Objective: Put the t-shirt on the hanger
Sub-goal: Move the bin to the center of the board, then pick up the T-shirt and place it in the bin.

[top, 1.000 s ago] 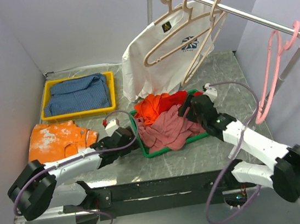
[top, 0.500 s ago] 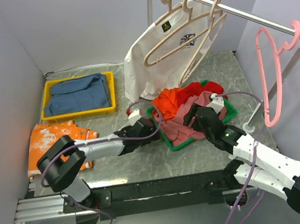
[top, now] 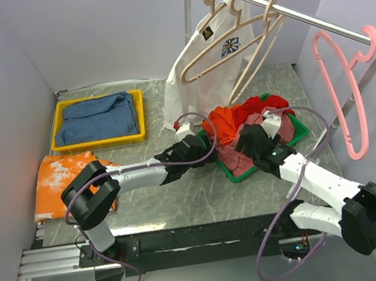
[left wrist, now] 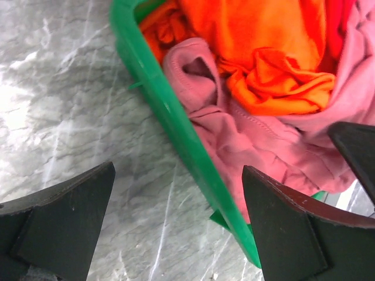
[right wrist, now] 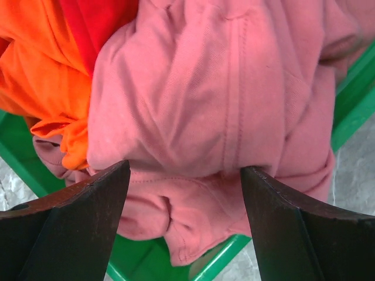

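The dusty-rose t-shirt (top: 235, 157) lies crumpled in the near part of a green tray (top: 299, 131), under bright red-orange garments (top: 230, 119). My left gripper (top: 201, 147) is open at the tray's left rim. In the left wrist view it (left wrist: 178, 171) straddles the green rim (left wrist: 176, 126), with the t-shirt (left wrist: 258, 143) just inside. My right gripper (top: 243, 145) is open low over the t-shirt. In the right wrist view the fingers (right wrist: 184, 170) flank a fold of the t-shirt (right wrist: 222, 88). Beige wooden hangers (top: 270, 6) hang on the rail at the back.
A white logo t-shirt (top: 200, 76) hangs on one wooden hanger. A thin pink plastic hanger (top: 344, 102) hangs at the rail's right end. A yellow tray (top: 99, 140) with blue cloth stands back left. An orange garment (top: 61, 179) lies at the left.
The green tray with its clothes has slid right and back. Both grippers moved with it, and the left arm reaches further right. The pink hanger and the white shirt have swung.
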You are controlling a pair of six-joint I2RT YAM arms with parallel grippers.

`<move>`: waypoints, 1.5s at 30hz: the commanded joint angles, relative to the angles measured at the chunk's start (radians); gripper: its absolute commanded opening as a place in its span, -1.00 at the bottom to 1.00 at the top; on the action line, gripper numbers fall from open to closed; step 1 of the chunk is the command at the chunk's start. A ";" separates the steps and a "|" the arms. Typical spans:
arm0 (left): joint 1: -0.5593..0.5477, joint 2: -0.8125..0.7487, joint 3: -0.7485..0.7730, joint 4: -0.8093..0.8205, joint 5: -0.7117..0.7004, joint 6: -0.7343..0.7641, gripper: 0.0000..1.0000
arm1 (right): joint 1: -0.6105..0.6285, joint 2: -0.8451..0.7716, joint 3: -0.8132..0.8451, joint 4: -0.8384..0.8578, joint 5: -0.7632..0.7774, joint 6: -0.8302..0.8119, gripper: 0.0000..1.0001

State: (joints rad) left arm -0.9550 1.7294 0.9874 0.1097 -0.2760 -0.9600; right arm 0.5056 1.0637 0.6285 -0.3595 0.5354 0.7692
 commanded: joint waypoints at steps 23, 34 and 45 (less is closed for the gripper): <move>-0.005 -0.565 -0.254 -0.145 -0.058 0.064 0.93 | 0.261 -0.194 0.129 -0.105 0.097 0.034 -1.00; -0.005 -0.797 -0.236 -0.257 -0.149 0.098 0.93 | 0.392 -0.242 0.387 -0.190 0.118 -0.025 -1.00; -0.005 -0.854 -0.127 -0.292 -0.212 0.152 0.93 | 0.409 -0.124 0.778 -0.193 0.130 -0.209 -1.00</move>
State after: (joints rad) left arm -0.9573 0.9009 0.7944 -0.1818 -0.4461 -0.8524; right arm 0.9054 0.9131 1.2888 -0.6003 0.6304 0.6472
